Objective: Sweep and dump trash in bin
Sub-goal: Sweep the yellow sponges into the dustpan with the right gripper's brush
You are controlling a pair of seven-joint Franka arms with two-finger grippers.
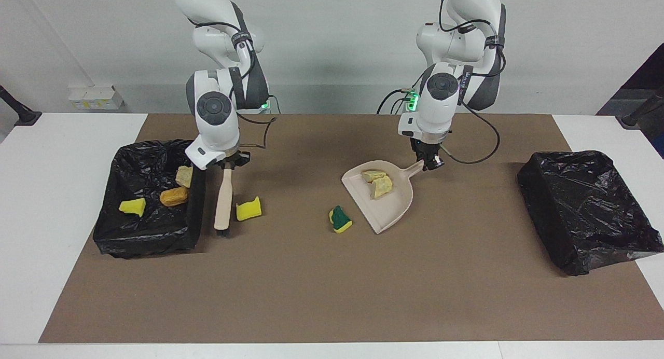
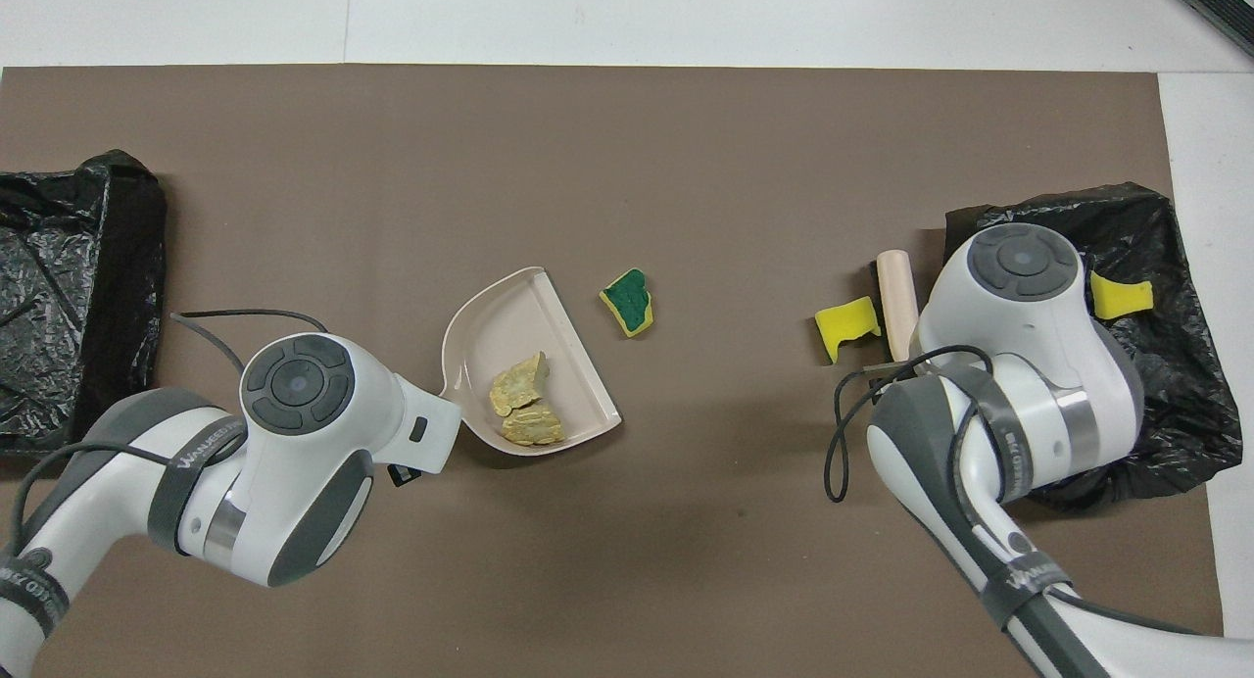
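My right gripper [image 1: 226, 164] is shut on the handle of the beige brush [image 1: 223, 203], which hangs bristles-down on the mat beside a yellow sponge piece [image 1: 248, 209]. The brush [image 2: 895, 291] and sponge [image 2: 847, 327] also show in the overhead view. My left gripper [image 1: 429, 164] is shut on the handle of the beige dustpan [image 1: 386, 208], which rests on the mat and holds two tan lumps [image 1: 381, 183]. A green-and-yellow sponge [image 1: 340, 219] lies just outside the pan's mouth. The black-lined bin [image 1: 150, 229] at the right arm's end holds a yellow piece [image 1: 133, 207], a brown lump [image 1: 174, 196] and a tan lump [image 1: 183, 176].
A second black-bagged bin [image 1: 586, 208] stands at the left arm's end of the table. The brown mat [image 1: 332, 297] covers the table's middle, with white table top at both ends.
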